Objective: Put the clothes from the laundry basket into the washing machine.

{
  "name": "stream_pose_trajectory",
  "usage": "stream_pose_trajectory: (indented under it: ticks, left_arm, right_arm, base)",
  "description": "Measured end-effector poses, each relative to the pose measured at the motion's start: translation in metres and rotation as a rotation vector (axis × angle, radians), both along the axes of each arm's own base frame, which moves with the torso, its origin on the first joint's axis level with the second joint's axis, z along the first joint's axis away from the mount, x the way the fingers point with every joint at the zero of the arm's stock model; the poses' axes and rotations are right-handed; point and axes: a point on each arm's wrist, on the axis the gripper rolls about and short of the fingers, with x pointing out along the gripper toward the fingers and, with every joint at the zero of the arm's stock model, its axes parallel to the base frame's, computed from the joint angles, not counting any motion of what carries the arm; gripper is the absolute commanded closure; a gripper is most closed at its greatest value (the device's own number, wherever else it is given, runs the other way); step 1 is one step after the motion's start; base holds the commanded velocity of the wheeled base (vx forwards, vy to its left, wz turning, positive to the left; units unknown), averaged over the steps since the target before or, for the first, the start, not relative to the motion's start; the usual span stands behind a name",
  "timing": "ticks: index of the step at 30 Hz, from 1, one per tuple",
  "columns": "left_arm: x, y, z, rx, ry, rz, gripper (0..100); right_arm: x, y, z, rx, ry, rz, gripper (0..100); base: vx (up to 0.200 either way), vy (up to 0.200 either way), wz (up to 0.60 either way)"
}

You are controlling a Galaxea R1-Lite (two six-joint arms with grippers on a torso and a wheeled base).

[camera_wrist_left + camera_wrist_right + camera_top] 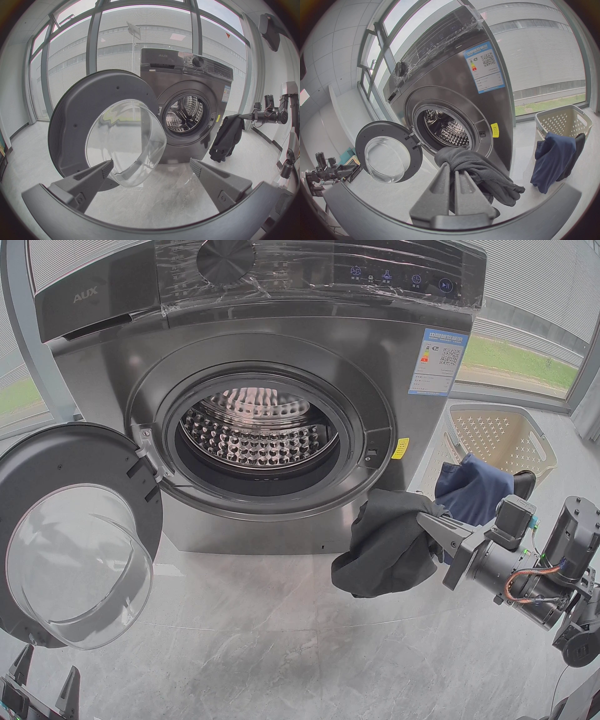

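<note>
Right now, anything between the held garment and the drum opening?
Nothing. Head view: from garment to opening there is only the washer front; the door is swung open to the left.

Right arm is dark grey cylinders with an orange cable looped on it; left gripper has grey wedge fingers with ribbed tips.

From my remote station, the head view showed markings in four places, all on the washing machine. A pale brand mark sat at upper left on the drawer front. Lit blue symbols ran along the film-wrapped control panel at top. An energy label carried a QR code at upper right. The print on a yellow sticker, right of centre, was too small for me to read.
</note>
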Motion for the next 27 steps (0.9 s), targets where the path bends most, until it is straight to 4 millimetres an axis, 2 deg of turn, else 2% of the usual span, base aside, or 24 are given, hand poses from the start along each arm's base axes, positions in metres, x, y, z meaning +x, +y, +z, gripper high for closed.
stream_pose_trajectory:
  ticks: [13,22,27]
  left_arm:
    - [0.0,0.0,0.0,0.0,0.0,0.0,0]
    - [0.0,0.0,0.0,-0.001,0.0,0.0,0]
    - [0.0,0.0,0.0,-0.001,0.0,0.0,0]
  right_arm:
    - [-0.0001,0.0002,0.0002,0.003,0.0,0.002,100]
    - [-0.0001,0.0002,0.0002,0.006,0.002,0.001,100]
    - [-0.0014,0.0021,0.0018,0.015,0.0,0.01,100]
  base:
    - [-0.015,0.0,0.0]
    - [0.0,0.2,0.0]
    - [0.0,0.0,0.0]
